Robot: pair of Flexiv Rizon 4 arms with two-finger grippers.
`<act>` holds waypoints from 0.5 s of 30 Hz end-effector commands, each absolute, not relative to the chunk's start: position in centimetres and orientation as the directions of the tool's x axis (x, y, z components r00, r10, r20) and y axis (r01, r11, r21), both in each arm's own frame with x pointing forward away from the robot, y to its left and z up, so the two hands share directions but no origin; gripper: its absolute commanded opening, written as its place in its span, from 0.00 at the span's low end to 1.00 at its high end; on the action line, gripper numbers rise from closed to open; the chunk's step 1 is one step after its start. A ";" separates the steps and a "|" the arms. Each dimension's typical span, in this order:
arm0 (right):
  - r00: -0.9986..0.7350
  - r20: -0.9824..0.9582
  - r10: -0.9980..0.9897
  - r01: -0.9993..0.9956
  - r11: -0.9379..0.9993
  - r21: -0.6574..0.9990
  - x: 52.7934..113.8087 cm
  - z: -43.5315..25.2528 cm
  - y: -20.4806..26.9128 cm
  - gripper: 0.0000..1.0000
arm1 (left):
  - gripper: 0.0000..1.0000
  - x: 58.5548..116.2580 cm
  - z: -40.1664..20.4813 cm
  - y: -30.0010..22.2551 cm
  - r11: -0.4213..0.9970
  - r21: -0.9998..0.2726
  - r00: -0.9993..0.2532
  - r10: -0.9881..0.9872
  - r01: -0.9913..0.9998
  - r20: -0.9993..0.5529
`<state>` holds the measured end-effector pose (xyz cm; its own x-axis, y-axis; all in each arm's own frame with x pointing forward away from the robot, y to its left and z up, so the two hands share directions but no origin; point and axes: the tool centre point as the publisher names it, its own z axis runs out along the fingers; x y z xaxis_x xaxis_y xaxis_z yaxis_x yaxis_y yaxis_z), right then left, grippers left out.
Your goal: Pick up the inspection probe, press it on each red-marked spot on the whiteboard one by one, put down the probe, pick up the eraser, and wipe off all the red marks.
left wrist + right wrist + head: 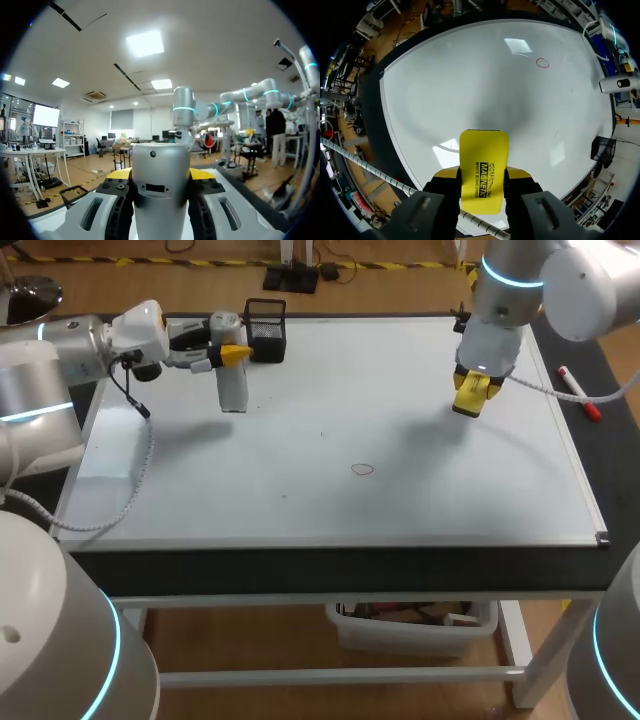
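My left gripper is shut on the silver cylindrical probe, which hangs down over the whiteboard's far left part. In the left wrist view the probe fills the gap between the yellow-tipped fingers. My right gripper is shut on the yellow eraser above the board's far right area. In the right wrist view the eraser sticks out ahead of the gripper. One red oval mark shows near the board's middle, and the same mark lies far ahead of the eraser.
A black mesh holder stands at the board's far edge, right beside the left gripper. A red-capped marker lies on the dark table right of the board. The holder also shows in the right wrist view.
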<state>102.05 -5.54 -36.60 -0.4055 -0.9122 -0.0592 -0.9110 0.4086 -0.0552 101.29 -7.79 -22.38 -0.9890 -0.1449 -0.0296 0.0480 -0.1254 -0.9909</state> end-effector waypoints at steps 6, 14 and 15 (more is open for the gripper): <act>-0.404 -0.057 -0.913 -0.912 0.407 -0.058 102.1 -36.5 -5.6 0.00 | 0.00 96.3 -22.3 -12.5 -0.149 -0.988 -0.999 -0.022 0.047 -0.045; -0.404 -0.057 -0.913 -0.912 0.407 -0.058 102.1 -36.5 -5.6 0.00 | 0.00 92.0 -22.9 -17.1 -0.166 -0.986 -0.993 0.121 -0.005 -0.016; -0.404 -0.057 -0.913 -0.912 0.407 -0.058 102.1 -36.5 -5.6 0.00 | 0.00 91.5 -22.9 -17.6 -0.164 -0.986 -0.990 0.140 -0.009 -0.015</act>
